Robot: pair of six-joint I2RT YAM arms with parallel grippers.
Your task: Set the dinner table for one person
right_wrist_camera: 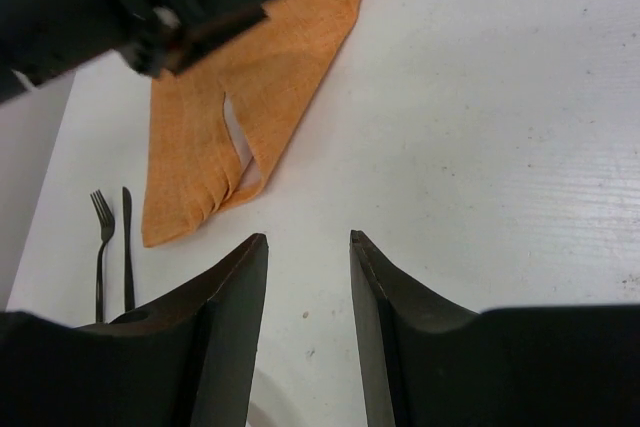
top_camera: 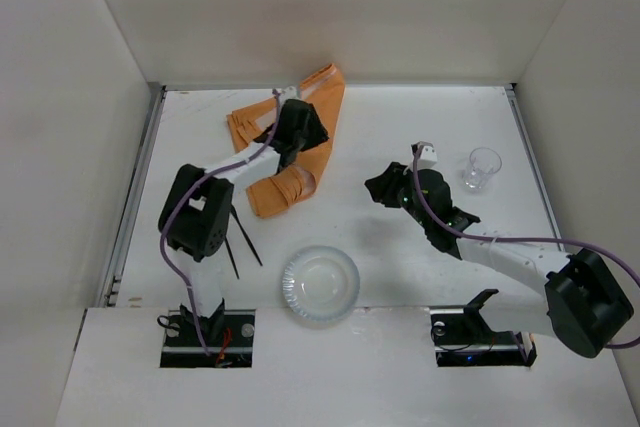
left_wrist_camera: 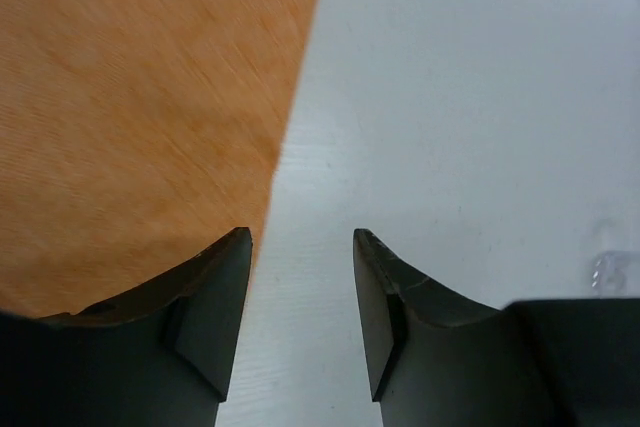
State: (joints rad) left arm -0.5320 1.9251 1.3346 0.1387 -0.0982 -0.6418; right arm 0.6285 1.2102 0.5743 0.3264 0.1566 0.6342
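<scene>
The dinner table (top_camera: 420, 122) is the white tabletop. On its far left part lies an orange cloth placemat (top_camera: 290, 182), crumpled and partly folded over. My left gripper (top_camera: 303, 130) hangs over the cloth's right edge. In the left wrist view the left gripper (left_wrist_camera: 300, 237) is open with nothing between its fingers, the placemat (left_wrist_camera: 140, 117) to the left under it. My right gripper (top_camera: 383, 189) is at mid-table, right of the cloth. In the right wrist view the right gripper (right_wrist_camera: 308, 239) stands open over bare table, the placemat (right_wrist_camera: 250, 97) ahead of it.
A clear plate (top_camera: 320, 284) sits near the front edge between the arm bases. A black fork (right_wrist_camera: 103, 237) and knife (right_wrist_camera: 127, 247) lie left of it. A drinking glass (top_camera: 482, 169) stands at the right. Metal rails (top_camera: 135, 197) line the table's sides.
</scene>
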